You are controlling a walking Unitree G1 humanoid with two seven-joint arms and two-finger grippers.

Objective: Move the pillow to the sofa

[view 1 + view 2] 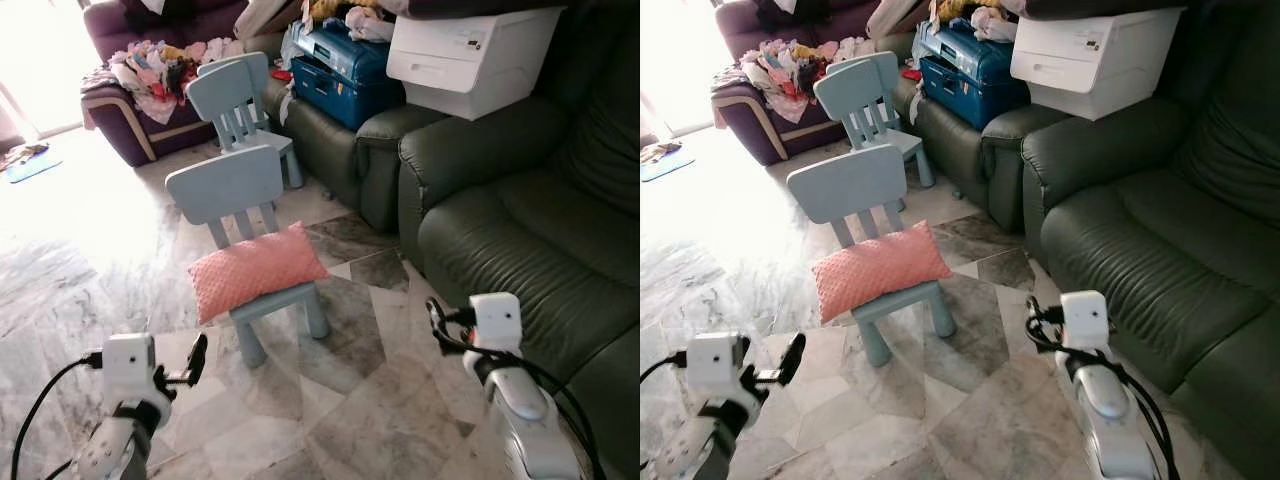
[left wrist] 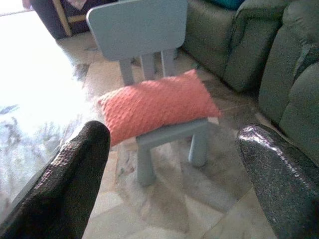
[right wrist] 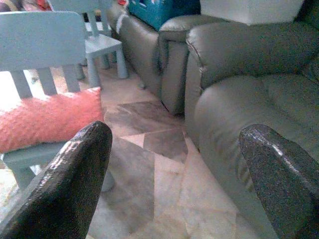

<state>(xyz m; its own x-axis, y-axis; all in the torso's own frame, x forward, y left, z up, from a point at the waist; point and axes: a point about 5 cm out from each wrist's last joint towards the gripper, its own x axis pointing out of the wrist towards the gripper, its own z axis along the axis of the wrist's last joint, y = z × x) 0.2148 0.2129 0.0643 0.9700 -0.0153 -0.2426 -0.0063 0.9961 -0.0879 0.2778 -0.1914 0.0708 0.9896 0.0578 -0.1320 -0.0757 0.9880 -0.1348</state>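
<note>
Fingers (image 2: 75, 184) of both grippers are gaping empty short of the chair (image 1: 235, 190), where the pillow (image 1: 257, 268) is overhanging the seat, so a shallow pinch risks dragging it floorward.

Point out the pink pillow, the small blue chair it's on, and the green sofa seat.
pink pillow (image 1: 257, 269), left eye view, middle of its top face
small blue chair (image 1: 225, 186), left eye view, backrest panel
green sofa seat (image 1: 520, 265), left eye view, seat cushion

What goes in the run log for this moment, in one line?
pillow: on chair seat, untouched | left gripper: open, short of pillow | right gripper: open, empty | sofa: seat free
</note>
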